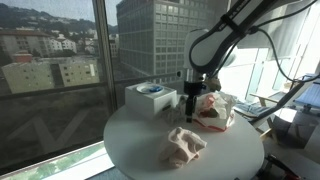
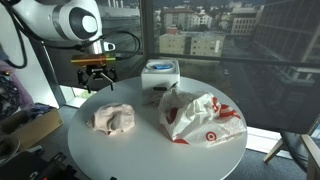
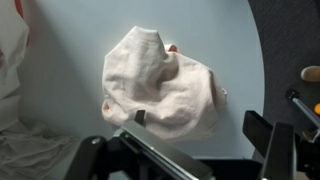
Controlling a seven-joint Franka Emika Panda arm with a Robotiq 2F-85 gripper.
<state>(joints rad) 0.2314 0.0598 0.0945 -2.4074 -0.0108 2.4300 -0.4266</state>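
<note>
Vertical hand (image 2: 94, 82), fingers apart, near cloth (image 2: 113, 119)

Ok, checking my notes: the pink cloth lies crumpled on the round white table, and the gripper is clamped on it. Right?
Not quite. The gripper holds nothing and hangs apart from the pink cloth, as an exterior view shows. The cloth does lie crumpled on the round white table.

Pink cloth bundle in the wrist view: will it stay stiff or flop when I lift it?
Likely floppy: the pink cloth lies crumpled in soft folds, so it should sag. Probably light, since the folds look thin. Unlikely to roll, as it sits slumped on the table.
</note>
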